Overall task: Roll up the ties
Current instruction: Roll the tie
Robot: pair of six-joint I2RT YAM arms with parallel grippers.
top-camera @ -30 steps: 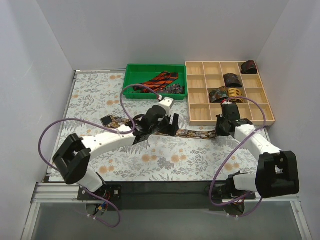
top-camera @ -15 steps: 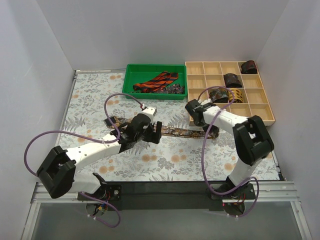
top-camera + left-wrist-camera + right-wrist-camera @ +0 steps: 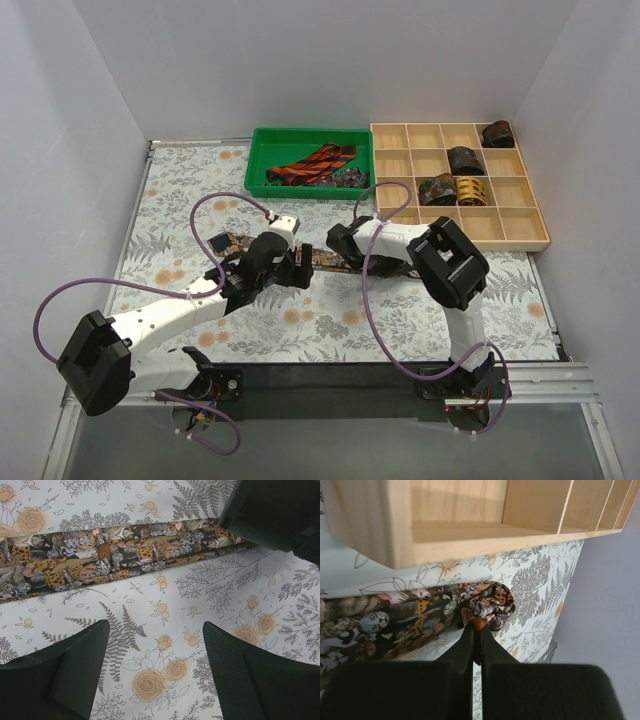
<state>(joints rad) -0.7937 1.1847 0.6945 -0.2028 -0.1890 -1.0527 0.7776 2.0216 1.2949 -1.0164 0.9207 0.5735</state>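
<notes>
A dark tie with a brown-gold animal print point(image 3: 318, 259) lies flat across the floral cloth. My right gripper point(image 3: 476, 630) is shut on its end, which is wound into a small loose coil point(image 3: 490, 605) at the fingertips. From above, that gripper point(image 3: 338, 240) sits mid-table over the tie. My left gripper point(image 3: 155, 635) is open, its fingers point(image 3: 75, 665) over bare cloth just on the near side of the tie point(image 3: 115, 555) and not touching it. In the top view the left gripper point(image 3: 292, 268) stands close to the left of the right one.
A green bin point(image 3: 262, 160) at the back holds a red-black striped tie point(image 3: 315, 162). The wooden compartment tray point(image 3: 400, 215) at the back right holds several rolled ties point(image 3: 463, 158). Purple cables point(image 3: 215, 205) loop over both arms. White walls enclose the table.
My right gripper has travelled left along the tie, from beside the wooden tray to mid-table. My left gripper has also shifted left and toward the near side.
</notes>
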